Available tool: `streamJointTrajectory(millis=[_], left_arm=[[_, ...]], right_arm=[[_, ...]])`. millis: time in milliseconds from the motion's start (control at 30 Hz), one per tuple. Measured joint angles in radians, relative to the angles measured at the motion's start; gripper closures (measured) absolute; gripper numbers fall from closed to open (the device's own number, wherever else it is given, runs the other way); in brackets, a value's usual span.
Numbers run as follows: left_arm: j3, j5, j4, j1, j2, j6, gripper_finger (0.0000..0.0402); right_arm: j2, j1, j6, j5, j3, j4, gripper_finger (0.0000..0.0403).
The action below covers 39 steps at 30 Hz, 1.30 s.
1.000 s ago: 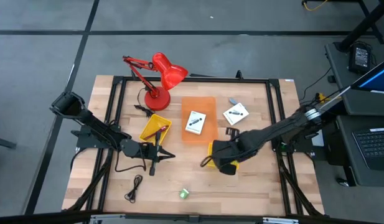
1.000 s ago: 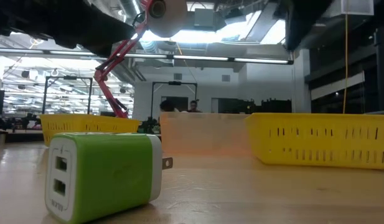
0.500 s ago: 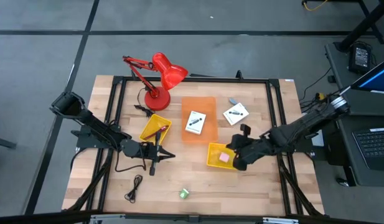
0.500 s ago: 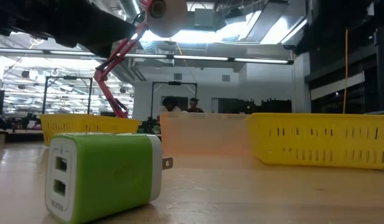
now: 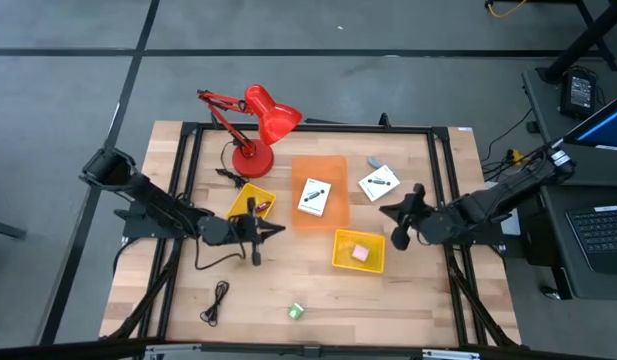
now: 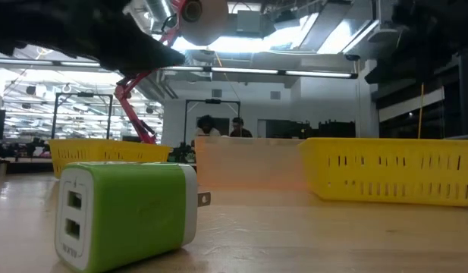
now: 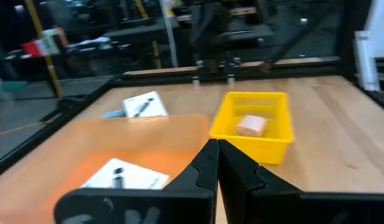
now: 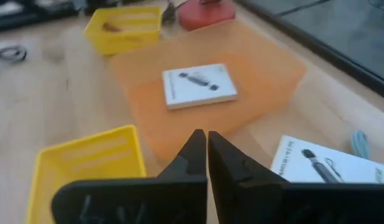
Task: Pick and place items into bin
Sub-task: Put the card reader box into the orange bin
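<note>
A pink block (image 5: 360,253) lies in the near yellow bin (image 5: 340,262). A small red object (image 5: 260,208) lies in the left yellow bin (image 5: 243,196). One white card (image 5: 313,196) rests flat on the orange tray (image 5: 333,170), and another (image 5: 379,184) lies on the table. A green block (image 5: 296,311) and a black cord (image 5: 218,300) lie near the front edge. My left gripper (image 5: 273,230) (image 7: 215,144) is shut and empty just near of the left bin, pointing right. My right gripper (image 5: 386,213) (image 8: 205,134) is shut and empty, between the near bin and the table card.
A red desk lamp (image 5: 258,125) stands at the far left of the table. A small grey-blue object (image 5: 373,160) lies beyond the table card. A black frame (image 5: 443,200) rims the work area. In the low view the green block (image 6: 127,212) fills the foreground.
My right gripper has drawn back from over the near yellow bin toward the table's right and far edges, tipping nearer to level; the pink block now shows lying in that bin. My left gripper has swung slightly toward the far edge, staying shut.
</note>
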Motion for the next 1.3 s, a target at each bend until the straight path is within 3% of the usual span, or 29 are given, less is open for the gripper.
streamJointTrajectory(millis=[167,467,933,1300], left_arm=[[0.0,0.005,-0.002,0.069,0.0,-0.008,0.0398],[0.0,0.104,-0.005,0.151,0.0,-0.005,0.0398],[0.0,0.121,-0.014,0.193,0.0,-0.005,0.0398],[0.0,0.137,-0.041,0.204,0.0,0.1,0.0398]], right_arm=[[-0.074,-0.004,0.045,0.031,-0.051,-0.001,0.0403],[-0.103,-0.076,0.122,0.031,-0.052,-0.014,0.0403],[-0.102,-0.268,0.386,-0.145,-0.052,-0.077,0.0402],[-0.091,-0.281,0.548,-0.168,-0.052,-0.106,0.0376]])
